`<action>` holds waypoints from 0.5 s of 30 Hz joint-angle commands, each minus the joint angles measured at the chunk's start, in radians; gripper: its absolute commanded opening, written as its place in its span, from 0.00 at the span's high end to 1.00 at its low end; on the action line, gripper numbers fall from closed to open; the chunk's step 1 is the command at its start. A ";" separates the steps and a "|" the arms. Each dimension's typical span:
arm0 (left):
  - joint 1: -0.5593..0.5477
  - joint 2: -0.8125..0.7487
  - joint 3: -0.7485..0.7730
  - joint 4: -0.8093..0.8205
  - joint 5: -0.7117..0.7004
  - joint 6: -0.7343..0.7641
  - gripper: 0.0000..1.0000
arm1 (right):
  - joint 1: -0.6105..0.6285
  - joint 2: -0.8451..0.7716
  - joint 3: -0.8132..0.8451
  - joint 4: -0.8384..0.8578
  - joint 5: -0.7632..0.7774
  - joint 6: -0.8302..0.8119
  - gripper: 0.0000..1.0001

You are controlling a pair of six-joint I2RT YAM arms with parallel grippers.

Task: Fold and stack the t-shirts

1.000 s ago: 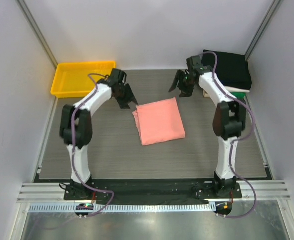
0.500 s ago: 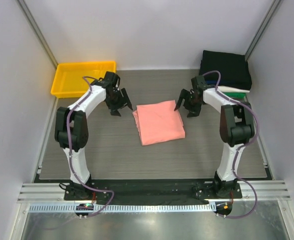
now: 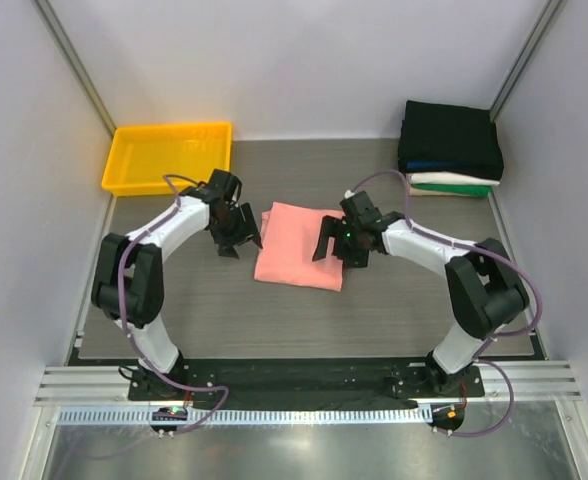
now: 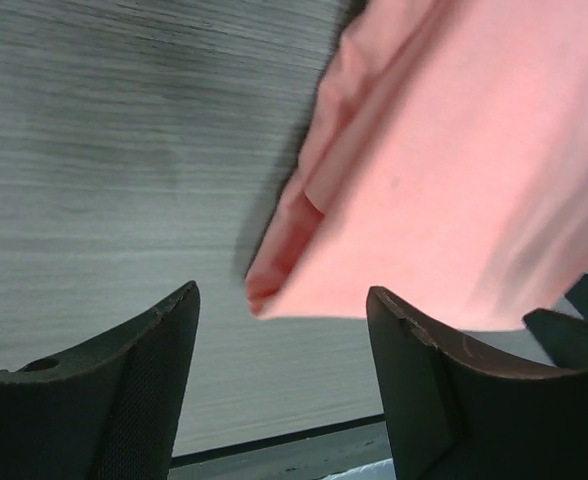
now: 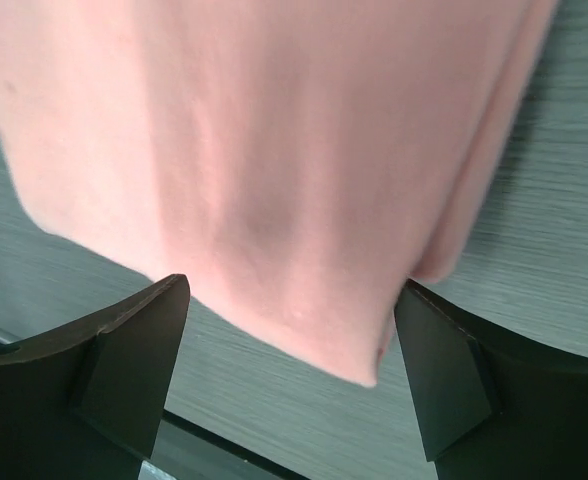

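Note:
The salmon-pink t-shirt (image 3: 296,250) lies folded flat in the middle of the table. My left gripper (image 3: 240,236) is open at its left edge; in the left wrist view the shirt's (image 4: 454,160) folded corner sits just ahead of the left gripper (image 4: 284,298), nothing between the fingers. My right gripper (image 3: 334,246) is open over the shirt's right edge; in the right wrist view the shirt's (image 5: 274,140) corner reaches down between the fingers of the right gripper (image 5: 292,292). A stack of folded t-shirts (image 3: 451,145), black on top with blue, white and green beneath, stands at the back right.
A yellow tray (image 3: 122,168) sits at the back left corner. Grey walls close in the table on the left, right and back. Bare wood-grain tabletop (image 3: 204,310) lies in front of the pink shirt.
Both arms came down and nearer from the back, and both grippers opened wider. The right gripper swung in onto the pink shirt's right edge; the shirt shifted left and turned.

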 commanded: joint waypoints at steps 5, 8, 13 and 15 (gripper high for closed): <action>0.000 -0.242 -0.037 -0.077 -0.067 0.077 0.32 | -0.145 -0.171 0.030 -0.106 0.057 -0.073 0.04; 0.002 -0.306 -0.057 -0.112 -0.101 0.103 0.32 | -0.218 -0.182 0.010 -0.074 0.011 -0.114 0.00; 0.000 -0.403 -0.098 -0.132 -0.124 0.132 0.32 | -0.288 -0.059 0.045 0.041 -0.135 -0.134 0.00; 0.000 -0.446 -0.121 -0.144 -0.133 0.141 0.32 | -0.297 0.026 0.085 0.087 -0.159 -0.134 0.00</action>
